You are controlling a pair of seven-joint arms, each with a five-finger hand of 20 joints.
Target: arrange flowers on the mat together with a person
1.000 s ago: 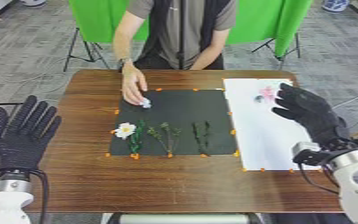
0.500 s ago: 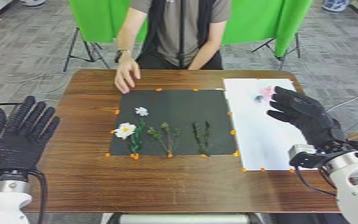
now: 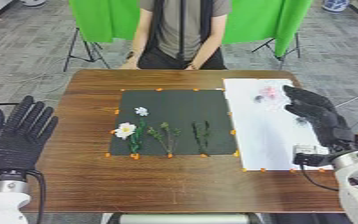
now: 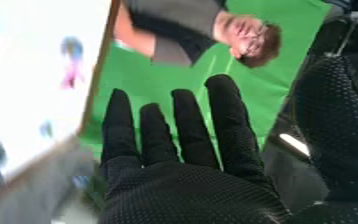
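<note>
**Pose and Layout: Wide Posture on Both Sides**

Left hand (image 3: 14, 144): positioned at the left side of the table (image 3: 140, 182), in the head view. The posture is wide. Fingers are straight and fanned, and point away from the robot.

Right hand (image 3: 330, 125): positioned at the right side, overlapping the outer edge of the white sheet (image 3: 257, 145). The forearm enters from the near right and the fingers point toward the far side of the table. In the right wrist view, the right hand (image 4: 189, 192) is also wide: fingers straight and separated, thumb extended well apart from them.

Task items: the black mat (image 3: 180, 104) lies left of the white sheet. Near its left edge is the larger white flower (image 3: 125, 131), with a yellow centre. The smaller white flower (image 3: 141, 111) lies farther from the robot, just beyond the green stem (image 3: 135, 141); contact is unclear. To the right follow the branched sprig (image 3: 167, 136), then the dark green stems (image 3: 201, 136), side by side. All stems run roughly lengthwise, near to far. The pink flower (image 3: 268, 92) lies at the far part of the white sheet.

Marking: orange markers (image 3: 135, 156) line the mat's edges.
</note>
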